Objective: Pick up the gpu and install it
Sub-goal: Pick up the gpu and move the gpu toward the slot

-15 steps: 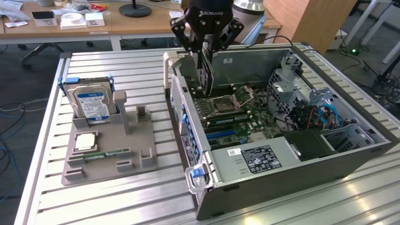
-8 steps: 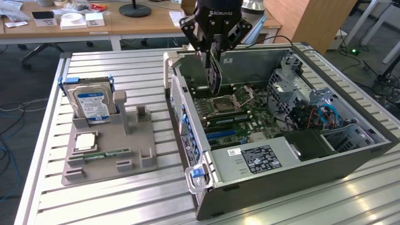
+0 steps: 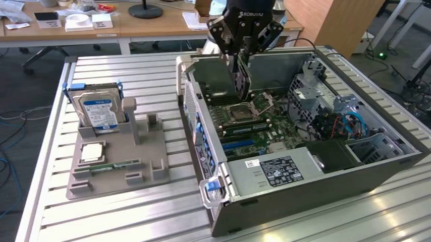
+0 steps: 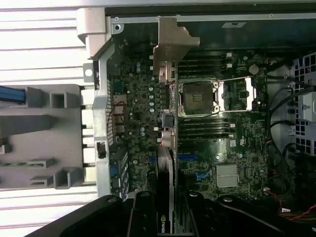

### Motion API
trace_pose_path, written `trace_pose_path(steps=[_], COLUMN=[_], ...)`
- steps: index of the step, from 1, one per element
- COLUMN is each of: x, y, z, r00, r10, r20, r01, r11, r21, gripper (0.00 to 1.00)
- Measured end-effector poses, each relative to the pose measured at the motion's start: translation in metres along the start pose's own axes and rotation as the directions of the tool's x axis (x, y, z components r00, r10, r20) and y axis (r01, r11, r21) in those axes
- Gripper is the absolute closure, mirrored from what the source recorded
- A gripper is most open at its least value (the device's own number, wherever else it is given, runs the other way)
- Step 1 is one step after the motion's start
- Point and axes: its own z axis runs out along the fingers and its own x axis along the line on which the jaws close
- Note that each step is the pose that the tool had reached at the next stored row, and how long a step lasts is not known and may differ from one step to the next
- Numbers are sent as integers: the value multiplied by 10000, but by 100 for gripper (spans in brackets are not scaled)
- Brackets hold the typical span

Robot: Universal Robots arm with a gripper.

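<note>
Gripper point(image 3: 241, 50) at 12 o'clock in the exterior view, above the open computer case point(image 3: 377, 166). Fingers point(image 4: 140, 215) clamped on the gpu point(image 3: 243, 78), one on each face, at its upper end.

Gpu: thin flat card, hanging edge-down with its lower end inside the case opening, above the motherboard point(image 3: 256, 126). Whether it touches the board: cannot tell. Dark face, green board edge. In the wrist view the gpu point(image 4: 168, 163) is seen edge-on. Its silver metal bracket point(image 4: 170, 44) is at the far end from the fingers, and a small green-and-white logo is visible near the grip. It runs alongside the CPU socket point(image 4: 200, 96).

Grey fixture point(image 3: 148, 151) at 9 o'clock of the case, well apart from the gripper. Hard drive point(image 3: 96, 111) with a blue-white label stands upright in it. Memory stick point(image 3: 114, 165) stands on its long edge at the fixture's 6 o'clock side.
</note>
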Motion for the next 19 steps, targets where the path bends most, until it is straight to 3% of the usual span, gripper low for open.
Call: trace_pose_path(steps=[8,19], x=[-201,-244], y=[14,18], z=[6,7], r00=[10000,10000], r10=[0,-2], r20=[-1,-2], r01=[0,2], r11=[10000,10000], r21=[-7,-8], gripper=[74,74])
